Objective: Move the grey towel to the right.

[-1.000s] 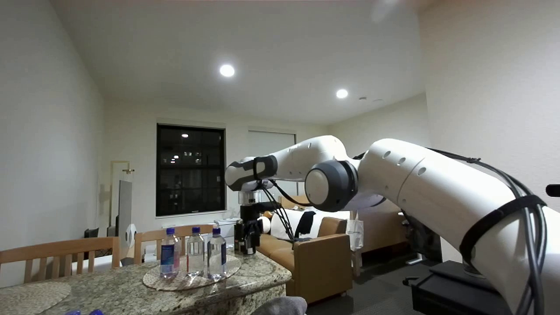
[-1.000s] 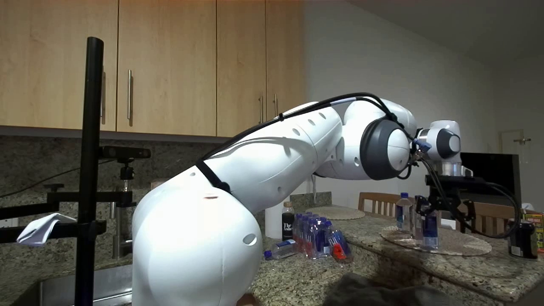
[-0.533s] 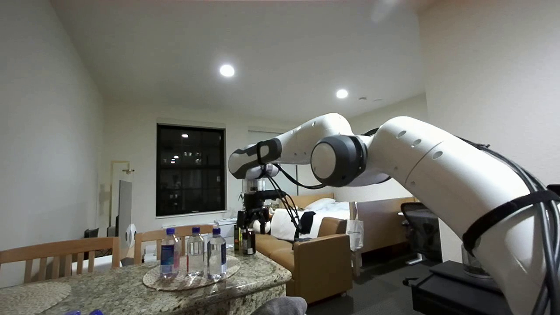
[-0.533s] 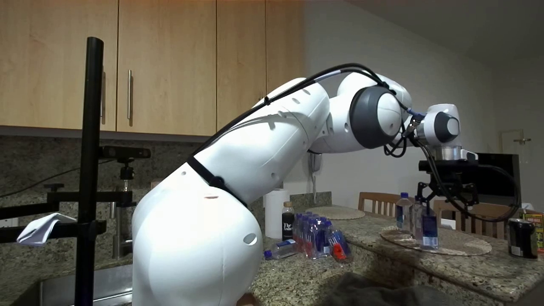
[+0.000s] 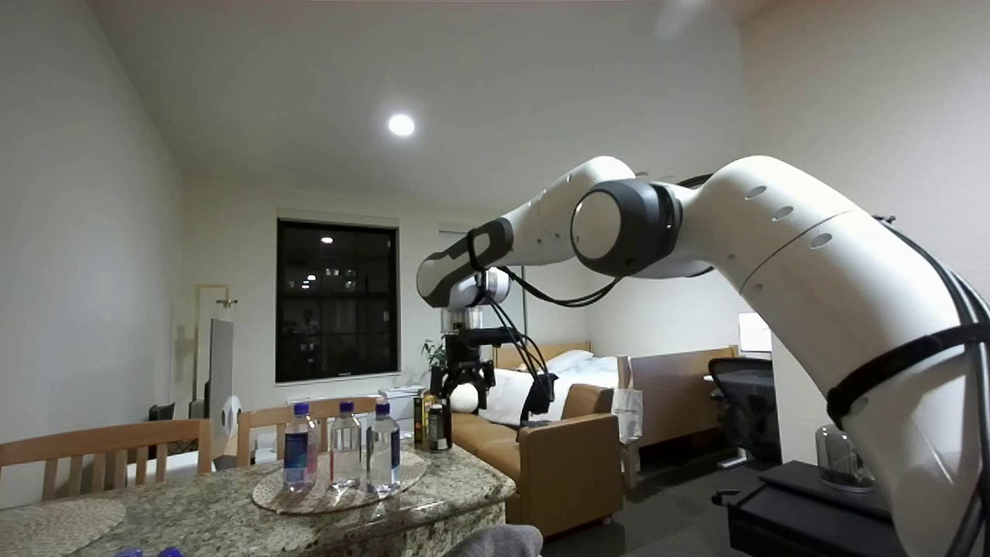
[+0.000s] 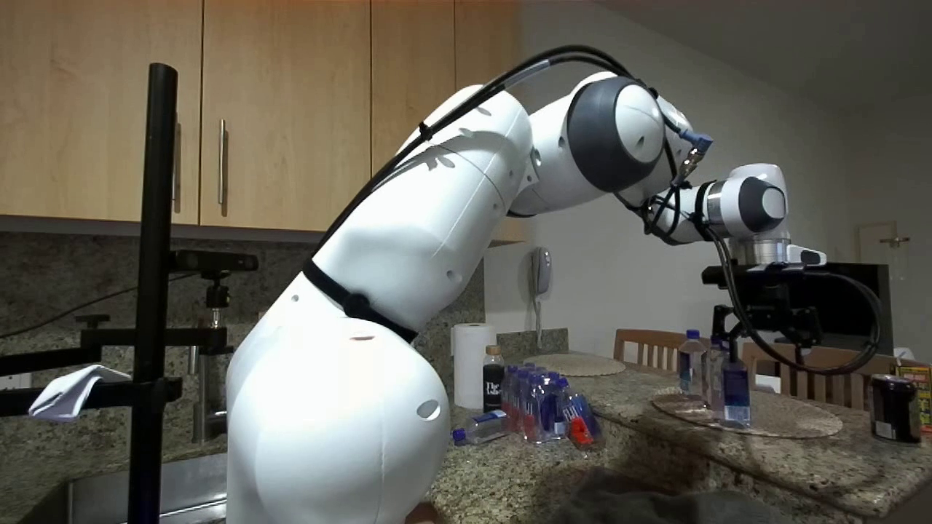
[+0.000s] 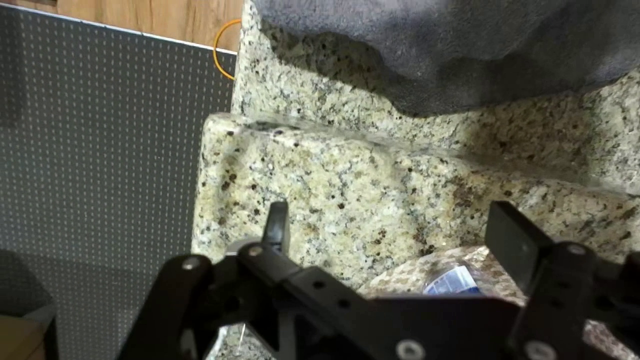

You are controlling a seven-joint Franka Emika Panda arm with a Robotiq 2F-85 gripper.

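Note:
The grey towel (image 7: 450, 50) lies bunched on the lower granite counter, at the top right of the wrist view. Part of it shows at the bottom edge of both exterior views (image 5: 499, 540) (image 6: 633, 502); the rest is cut off there. My gripper (image 7: 388, 207) is open and empty, its fingers wide apart above the raised granite counter. In the wrist view the towel lies past the raised counter's edge, apart from my fingers. In both exterior views my gripper (image 5: 462, 396) (image 6: 764, 353) hangs pointing down, its fingertips at about bottle-top height.
Fiji bottles (image 5: 346, 449) stand on a round placemat (image 6: 794, 418) on the raised counter. A dark can (image 6: 895, 407) and a box (image 6: 916, 386) stand near its end. More bottles (image 6: 539, 404) crowd the lower counter. The raised counter steps down to the towel's level.
The arm has folded back and up. My gripper has risen from near the counter and shifted slightly right in an exterior view. The towel and bottles look unchanged.

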